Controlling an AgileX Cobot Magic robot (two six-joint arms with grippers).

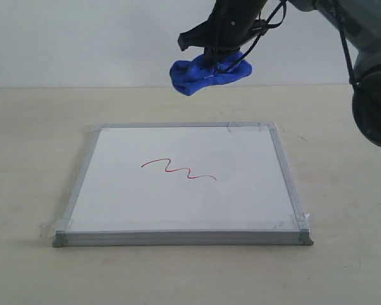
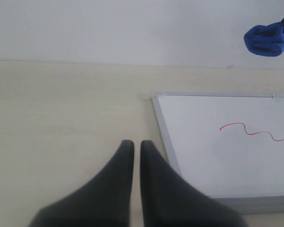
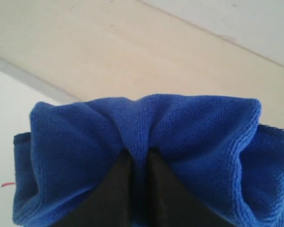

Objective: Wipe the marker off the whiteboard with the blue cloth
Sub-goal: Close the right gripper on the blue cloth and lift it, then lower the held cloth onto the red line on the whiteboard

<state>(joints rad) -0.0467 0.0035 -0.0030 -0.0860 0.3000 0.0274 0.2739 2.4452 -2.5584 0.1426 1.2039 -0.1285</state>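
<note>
The whiteboard (image 1: pixel 241 197) lies flat on the table, grey-framed, with the red marker squiggle (image 1: pixel 178 168) near its middle. High above the board's far edge hangs the blue cloth (image 1: pixel 206 73), bunched, with my right gripper (image 1: pixel 211 60) shut on a fold of it. The right wrist view is mostly filled by the cloth (image 3: pixel 189 137) pinched between the two dark fingers (image 3: pixel 118 184); a tip of red marker (image 3: pixel 7 184) shows beside it. My left gripper (image 2: pixel 133 144) is shut and empty, high over the table beside the board's left frame (image 2: pixel 163 127). The squiggle (image 2: pixel 248 130) and cloth (image 2: pixel 267 39) also show there.
The beige tabletop (image 1: pixel 32 159) surrounds the board, with a white wall (image 1: pixel 82 38) behind. Clear tape holds the board's corners (image 1: pixel 300 221). The right arm's dark body (image 1: pixel 374 95) stands at the right edge.
</note>
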